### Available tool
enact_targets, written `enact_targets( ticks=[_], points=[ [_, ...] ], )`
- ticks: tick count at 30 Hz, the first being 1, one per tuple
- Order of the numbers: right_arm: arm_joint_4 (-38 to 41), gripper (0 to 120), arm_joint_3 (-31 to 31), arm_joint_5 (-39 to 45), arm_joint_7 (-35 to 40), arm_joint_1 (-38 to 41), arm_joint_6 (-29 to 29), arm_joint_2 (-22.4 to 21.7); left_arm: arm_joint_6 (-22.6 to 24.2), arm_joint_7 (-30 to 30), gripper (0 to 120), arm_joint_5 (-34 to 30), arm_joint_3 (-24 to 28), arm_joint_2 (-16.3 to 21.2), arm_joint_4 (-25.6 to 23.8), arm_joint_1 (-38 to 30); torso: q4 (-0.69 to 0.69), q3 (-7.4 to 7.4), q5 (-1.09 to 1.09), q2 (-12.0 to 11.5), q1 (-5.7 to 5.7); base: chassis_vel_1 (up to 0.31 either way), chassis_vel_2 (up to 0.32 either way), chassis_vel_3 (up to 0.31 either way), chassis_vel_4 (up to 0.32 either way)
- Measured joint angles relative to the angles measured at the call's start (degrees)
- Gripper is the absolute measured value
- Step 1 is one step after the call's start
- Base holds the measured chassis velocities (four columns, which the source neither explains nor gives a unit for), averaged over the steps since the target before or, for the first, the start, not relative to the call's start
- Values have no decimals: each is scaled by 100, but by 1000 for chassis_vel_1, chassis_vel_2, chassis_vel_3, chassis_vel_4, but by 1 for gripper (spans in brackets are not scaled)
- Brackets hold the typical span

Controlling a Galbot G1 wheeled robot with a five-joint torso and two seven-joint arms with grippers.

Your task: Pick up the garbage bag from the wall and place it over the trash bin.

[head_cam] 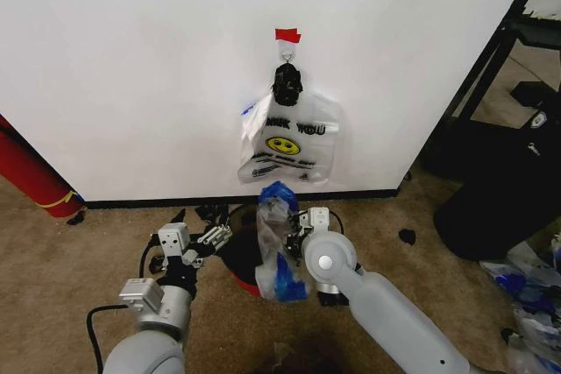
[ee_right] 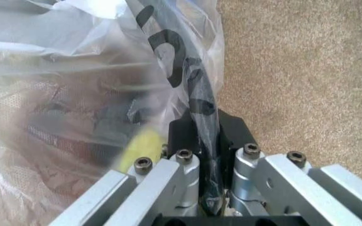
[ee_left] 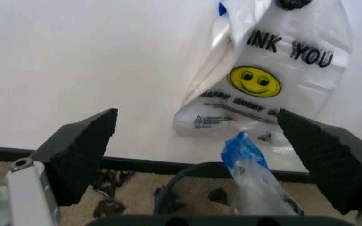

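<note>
step: bag point(head_cam: 279, 243) off wall point(head_cam: 131, 59), my right hand point(ee_right: 209, 155) clamped on it above bin point(head_cam: 238, 260) | left hand point(ee_left: 203, 162) apart beside | next: spread mouth over rim

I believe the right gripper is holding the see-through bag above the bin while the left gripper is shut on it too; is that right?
Not quite. The left gripper is open and holds nothing, as the left wrist view shows. The right gripper is indeed shut on the garbage bag above the trash bin.
</note>
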Motion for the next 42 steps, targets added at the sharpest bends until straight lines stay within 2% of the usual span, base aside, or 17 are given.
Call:
enact_targets(
  ticks=[6, 10, 15, 16, 19, 21, 26, 29, 30, 35, 38, 39, 42],
  points=[
    [100, 1, 105, -52, -104, -100, 105, 16, 0, 0, 100, 29, 52, -9, 10, 2, 1, 0, 0, 1, 0, 0, 0, 0, 0],
    [328, 1, 211, -458, -405, -371, 327, -19, 10, 1, 100, 38, 83, 30, -16, 7, 1, 0, 0, 1, 0, 0, 0, 0, 0],
    [812, 1, 637, -1501, -1289, -1159, 878, -190, 139, 3, 100, -147, 93, 392, -215, -213, -1, 0, -1, 1, -1, 0, 0, 0, 0],
    [812, 1, 637, -1501, -1289, -1159, 878, -190, 139, 3, 100, -147, 93, 392, -215, -213, -1, 0, -1, 1, -1, 0, 0, 0, 0],
    [973, 1, 899, -2095, -2083, -1541, 1292, -296, 269, -7, 100, -448, 106, 709, -355, -389, -2, 0, 1, 1, -1, 0, 0, 0, 0],
    [1081, 1, 1074, -2311, -2451, -1777, 1570, -307, 366, -28, 100, -676, 137, 941, -452, -503, -1, 0, 0, 1, -1, 0, 0, 0, 0],
    [1200, 1, 1268, -2467, -2773, -2092, 1948, -222, 496, -30, 100, -963, 177, 1228, -586, -679, -1, 0, 0, 1, -1, 0, 0, 0, 0],
    [1272, 1, 1399, -2508, -3056, -2387, 2310, -90, 685, -61, 100, -1632, 190, 1557, -737, -1005, 3, 0, 0, 1, -1, 0, 0, 0, 0],
    [1272, 1, 1399, -2508, -3056, -2387, 2310, -90, 685, -61, 100, -1632, 190, 1557, -737, -1005, 3, 0, 0, 1, -1, 0, 0, 0, 0],
    [1359, 1, 1565, -2489, -3348, -2677, 2751, 181, 993, -288, 100, -3093, 257, 2057, -754, -1872, 0, 0, -1, 1, -1, 0, 0, 0, 0],
    [1403, 1, 1623, -2589, -3518, -2781, 2939, 345, 1271, -555, 100, -4271, 383, 2300, -754, -2651, 0, 0, -1, 1, 0, 0, 0, 0, 0],
    [1403, 1, 1623, -2589, -3518, -2781, 2939, 345, 1271, -555, 100, -4271, 383, 2300, -754, -2651, 0, 0, -1, 1, 0, 0, 0, 0, 0],
    [1455, 1, 1650, -2805, -3638, -2900, 3031, 377, 1470, -742, 100, -4876, 554, 2455, -754, -3279, -1, 0, -1, 1, 0, 0, 0, 0, 0]
  ],
)
